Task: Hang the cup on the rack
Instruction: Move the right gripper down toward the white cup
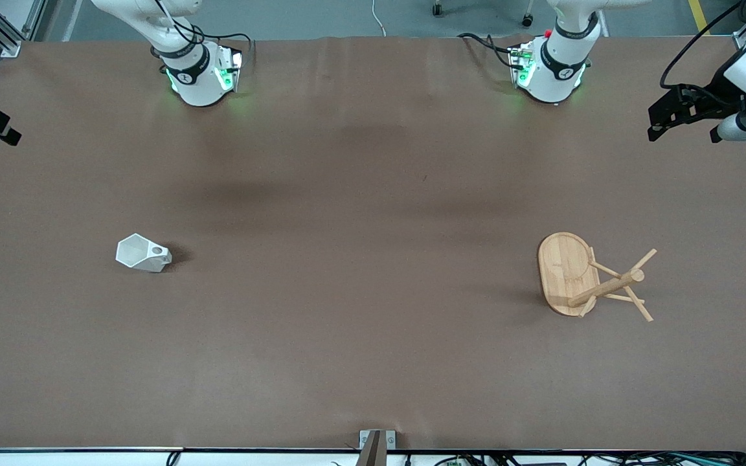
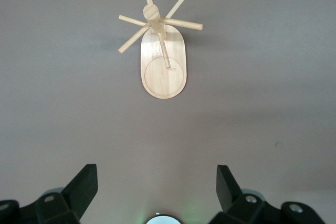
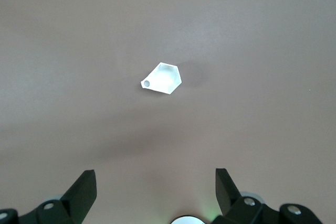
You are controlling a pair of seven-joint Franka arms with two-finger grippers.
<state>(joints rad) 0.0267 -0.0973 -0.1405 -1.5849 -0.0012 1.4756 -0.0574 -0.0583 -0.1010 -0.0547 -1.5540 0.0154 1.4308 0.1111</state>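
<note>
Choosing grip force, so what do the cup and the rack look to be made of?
The cup: white, faceted, matte; probably ceramic, possibly plastic. The rack: pale bamboo or wood, grain lines on its oval base, thin round pegs, unpainted.

Even, diffuse overhead light is seen on the table [image 1: 373, 362]. A short soft shadow is cast by the cup [image 1: 143, 253] toward 3 o'clock in the front view. Broad faint arm shadows are smeared across the table's middle. The cup is overexposed in the right wrist view, facets washed out. Green base LEDs glow at 12 o'clock. Wrist views are softer and greyer.
</note>
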